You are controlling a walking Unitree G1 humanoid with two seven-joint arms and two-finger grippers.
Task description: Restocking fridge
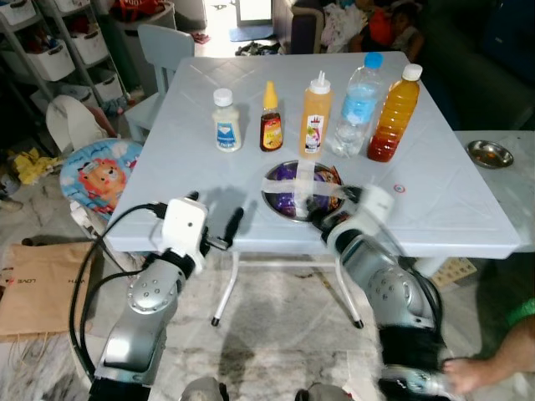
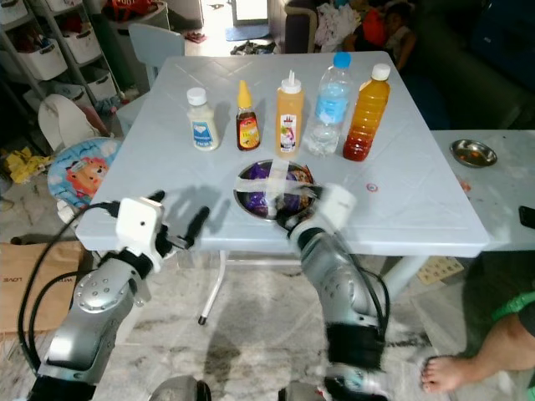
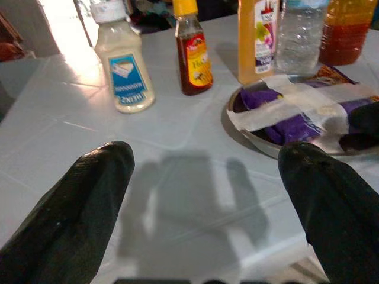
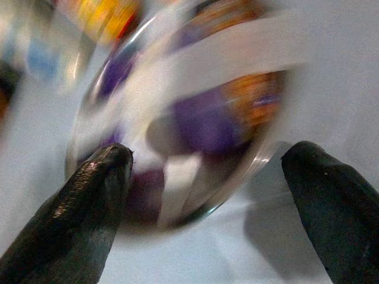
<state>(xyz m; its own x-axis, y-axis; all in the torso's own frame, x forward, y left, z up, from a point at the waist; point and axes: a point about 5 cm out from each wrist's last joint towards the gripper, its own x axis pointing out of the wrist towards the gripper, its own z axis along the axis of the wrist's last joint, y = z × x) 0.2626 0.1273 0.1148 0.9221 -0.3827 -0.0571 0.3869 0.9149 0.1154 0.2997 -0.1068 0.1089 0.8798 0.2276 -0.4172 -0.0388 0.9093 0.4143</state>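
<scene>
My right gripper (image 4: 207, 201) is sitting with its fingers spread wide at the near rim of the steel bowl (image 1: 299, 190), one finger on each side of that rim and neither touching it as far as I can tell. The right wrist view is smearing badly, so I am making out only purple wrappers, an orange-brown wrapper and white tape strips inside the bowl, and I cannot read any print. In the head views the right forearm is reaching up over the table's (image 1: 435, 213) front edge and covering the bowl's near right rim.

My left gripper (image 3: 204, 195) is also gaping open, hovering above bare tabletop left of the bowl, holding nothing. Its arm is bending up from below the table edge.

Behind the bowl a row is standing upright: a white mayonnaise bottle (image 1: 225, 122), a small dark sauce bottle with a yellow cap (image 1: 270, 118), an orange squeeze bottle (image 1: 315, 117), a clear water bottle (image 1: 357, 107) and an amber juice bottle (image 1: 394, 114). A person's bare foot (image 1: 493, 359) is showing at the lower right, cut off by the frame.
</scene>
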